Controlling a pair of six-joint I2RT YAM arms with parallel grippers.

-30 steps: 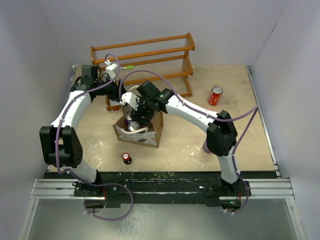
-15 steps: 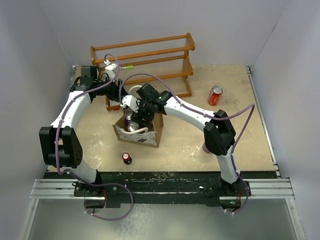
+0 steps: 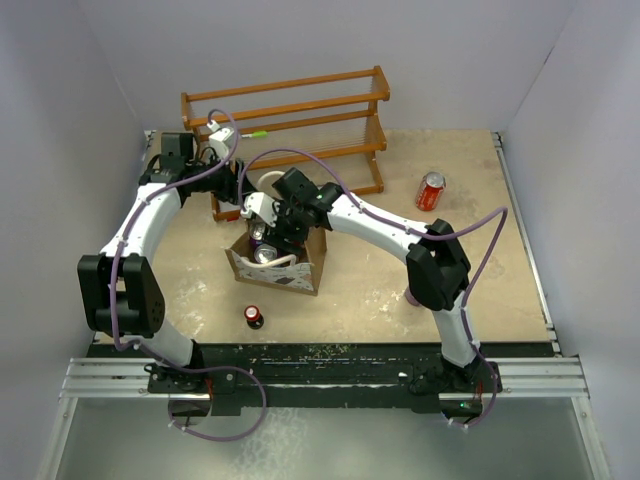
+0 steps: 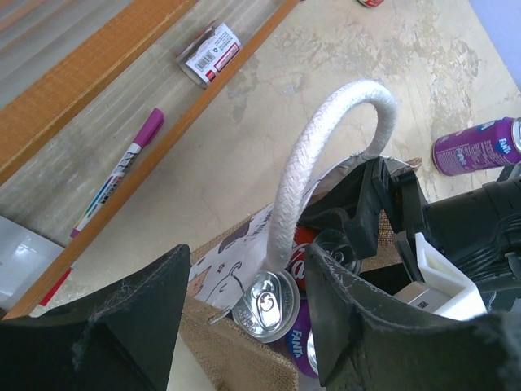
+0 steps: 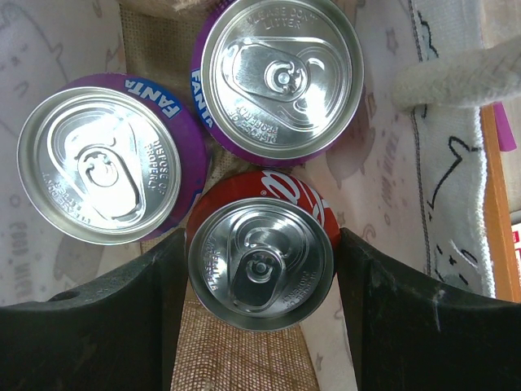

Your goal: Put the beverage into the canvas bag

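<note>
The canvas bag [image 3: 276, 268] stands upright at the table's middle, white with dark print and tan-brown inside [image 5: 232, 358]. My right gripper [image 5: 260, 238] reaches down into it, its fingers against both sides of an upright red cola can [image 5: 260, 269]. Two purple Fanta cans [image 5: 102, 175] [image 5: 281, 77] stand in the bag beside it. My left gripper [image 4: 247, 262] is open at the bag's far rim, and one white loop handle [image 4: 326, 138] rises between its fingers. From above, both grippers meet over the bag [image 3: 262, 215].
A wooden rack [image 3: 290, 120] stands behind the bag, with a purple marker [image 4: 122, 167] and a small cylinder [image 4: 210, 54] on its shelf. A red can [image 3: 431, 190] lies at the right, a purple can [image 4: 476, 145] lies near the right arm, and a small dark can [image 3: 254, 316] stands in front.
My right arm has lowered slightly over the bag. The left arm and the bag have stayed put.
</note>
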